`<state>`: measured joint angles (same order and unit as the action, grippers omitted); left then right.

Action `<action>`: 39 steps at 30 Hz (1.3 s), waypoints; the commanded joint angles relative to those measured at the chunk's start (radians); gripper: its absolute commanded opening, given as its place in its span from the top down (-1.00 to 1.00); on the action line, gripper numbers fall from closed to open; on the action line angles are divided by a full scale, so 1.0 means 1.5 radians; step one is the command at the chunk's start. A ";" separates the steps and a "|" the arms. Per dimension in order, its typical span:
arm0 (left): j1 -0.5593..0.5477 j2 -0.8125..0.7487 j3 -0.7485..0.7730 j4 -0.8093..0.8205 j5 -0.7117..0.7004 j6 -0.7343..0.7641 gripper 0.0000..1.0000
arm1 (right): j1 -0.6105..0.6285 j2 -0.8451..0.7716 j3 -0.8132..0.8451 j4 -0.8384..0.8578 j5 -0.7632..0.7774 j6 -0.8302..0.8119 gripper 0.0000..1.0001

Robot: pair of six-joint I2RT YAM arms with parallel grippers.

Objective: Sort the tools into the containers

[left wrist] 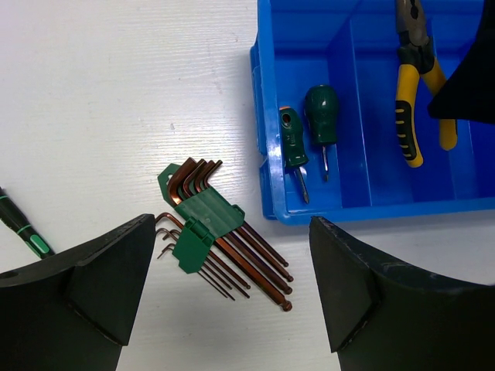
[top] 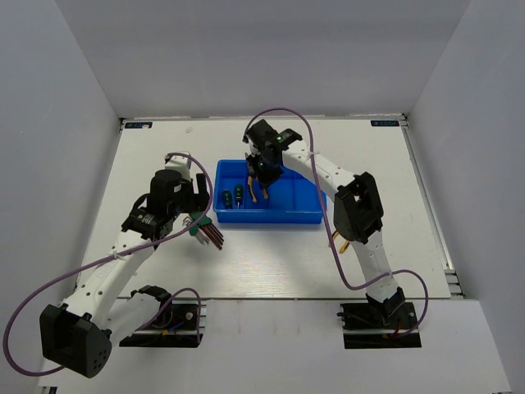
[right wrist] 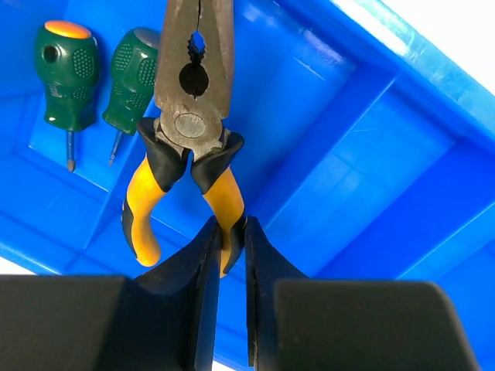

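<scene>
The blue tray (top: 287, 217) lies mid-table. Two green-handled screwdrivers (top: 232, 197) lie in its left compartment and also show in the left wrist view (left wrist: 308, 131) and the right wrist view (right wrist: 93, 66). My right gripper (top: 264, 167) is shut on one yellow handle of a pair of pliers (right wrist: 193, 116) over the compartment beside them, nose pointing away; in its own view the gripper (right wrist: 230, 232) pinches that handle. The hex key set (left wrist: 213, 228) in its green holder lies on the table left of the tray. My left gripper (left wrist: 232, 286) hangs open above it, empty.
A second yellow handle (top: 340, 240) peeks out beside the right arm, right of the tray's front corner. A thin black-and-green rod (left wrist: 19, 228) lies left of the hex keys. The tray's front wall (left wrist: 371, 210) is close to the hex key tips.
</scene>
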<state>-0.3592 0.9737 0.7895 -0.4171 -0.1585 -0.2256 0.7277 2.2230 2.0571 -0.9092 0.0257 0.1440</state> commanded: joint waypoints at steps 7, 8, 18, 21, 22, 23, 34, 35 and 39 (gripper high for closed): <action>0.001 -0.017 -0.005 0.012 -0.008 0.004 -0.80 | 0.002 -0.002 0.019 0.026 -0.050 -0.003 0.22; 0.001 -0.017 -0.005 0.012 -0.008 0.004 -0.80 | 0.002 -0.002 0.019 0.023 -0.054 -0.008 0.19; 0.001 -0.017 -0.005 0.012 -0.008 0.004 -0.76 | -0.005 -0.119 -0.013 0.039 -0.091 -0.060 1.00; 0.001 -0.017 -0.005 0.012 -0.008 0.004 -0.69 | -0.019 -0.298 -0.251 0.158 -0.068 -0.146 1.00; 0.001 -0.024 -0.005 0.012 -0.008 0.010 -0.67 | -0.022 -0.332 -0.289 0.184 -0.064 -0.165 1.00; 0.001 -0.024 -0.005 0.012 -0.002 0.010 -0.67 | -0.027 -0.365 -0.354 0.220 -0.064 -0.244 1.00; 0.001 -0.024 -0.011 0.012 0.024 0.010 -0.69 | -0.164 -0.722 -0.681 0.194 0.180 -0.341 0.64; 0.001 -0.024 -0.011 0.018 0.024 0.010 -0.69 | -0.183 -0.739 -0.687 0.176 0.196 -0.319 0.87; 0.001 -0.024 -0.011 0.018 0.043 0.010 -0.69 | -0.206 -0.726 -0.722 0.038 0.185 -0.165 1.00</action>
<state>-0.3592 0.9607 0.7765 -0.4095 -0.1287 -0.2176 0.4397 1.1248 0.9993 -0.7048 0.2508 -0.2668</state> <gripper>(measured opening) 0.845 0.008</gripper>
